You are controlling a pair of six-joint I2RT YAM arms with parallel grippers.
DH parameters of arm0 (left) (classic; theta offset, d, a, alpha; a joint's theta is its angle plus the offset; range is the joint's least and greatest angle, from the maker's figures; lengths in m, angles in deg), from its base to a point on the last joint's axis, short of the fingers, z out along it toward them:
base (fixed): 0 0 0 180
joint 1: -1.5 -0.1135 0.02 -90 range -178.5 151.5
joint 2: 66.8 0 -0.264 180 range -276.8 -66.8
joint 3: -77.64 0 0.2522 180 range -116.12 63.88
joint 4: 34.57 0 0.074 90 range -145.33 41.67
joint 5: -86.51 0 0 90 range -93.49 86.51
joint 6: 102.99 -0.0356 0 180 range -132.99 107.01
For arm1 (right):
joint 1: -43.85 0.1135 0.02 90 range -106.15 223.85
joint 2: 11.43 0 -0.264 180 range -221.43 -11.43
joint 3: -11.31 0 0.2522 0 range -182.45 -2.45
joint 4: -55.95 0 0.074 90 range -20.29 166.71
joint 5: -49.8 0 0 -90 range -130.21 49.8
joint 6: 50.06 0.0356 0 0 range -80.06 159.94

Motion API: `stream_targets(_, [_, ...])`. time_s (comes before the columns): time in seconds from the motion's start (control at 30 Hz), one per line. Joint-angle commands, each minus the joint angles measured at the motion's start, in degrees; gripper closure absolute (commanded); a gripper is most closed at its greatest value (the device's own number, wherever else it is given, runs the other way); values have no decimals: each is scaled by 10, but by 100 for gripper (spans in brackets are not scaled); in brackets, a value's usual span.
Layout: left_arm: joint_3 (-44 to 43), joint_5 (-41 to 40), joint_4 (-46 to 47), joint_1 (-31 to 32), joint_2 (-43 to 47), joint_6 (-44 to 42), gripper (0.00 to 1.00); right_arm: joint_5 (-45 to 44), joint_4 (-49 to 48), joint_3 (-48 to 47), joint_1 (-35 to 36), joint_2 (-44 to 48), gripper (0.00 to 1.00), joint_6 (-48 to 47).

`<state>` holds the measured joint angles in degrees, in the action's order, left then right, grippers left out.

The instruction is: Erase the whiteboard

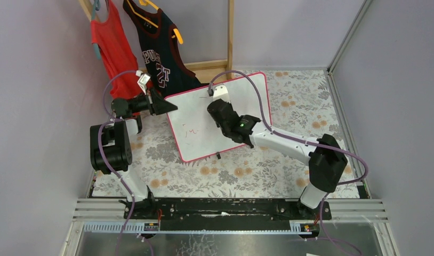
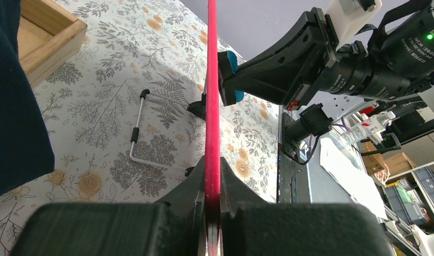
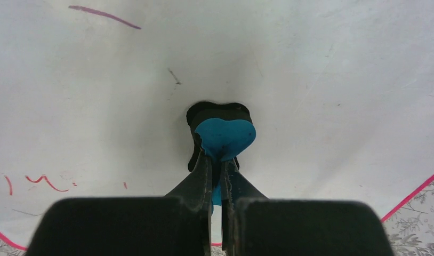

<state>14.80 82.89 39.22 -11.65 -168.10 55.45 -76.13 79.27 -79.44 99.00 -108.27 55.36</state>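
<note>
It was a robot lab, a test cell by the look of it. Plain panel walls boxed in a table. Two arms were bolted by an aluminium rail, trailing purple cables. Cardboard boxes and plastic crates stood beyond.

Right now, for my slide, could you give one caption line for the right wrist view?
Right gripper holds a blue eraser against the whiteboard; red marks show at lower left.
</note>
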Motion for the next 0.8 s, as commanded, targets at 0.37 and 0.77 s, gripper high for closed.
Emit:
stream_targets(0.37, [6,46,42,11,22,27,100,33,4,-171,115,-152,100,9])
stream_targets(0.77, [6,47,42,11,23,27,100,0,19,-198,125,-164,100,-3])
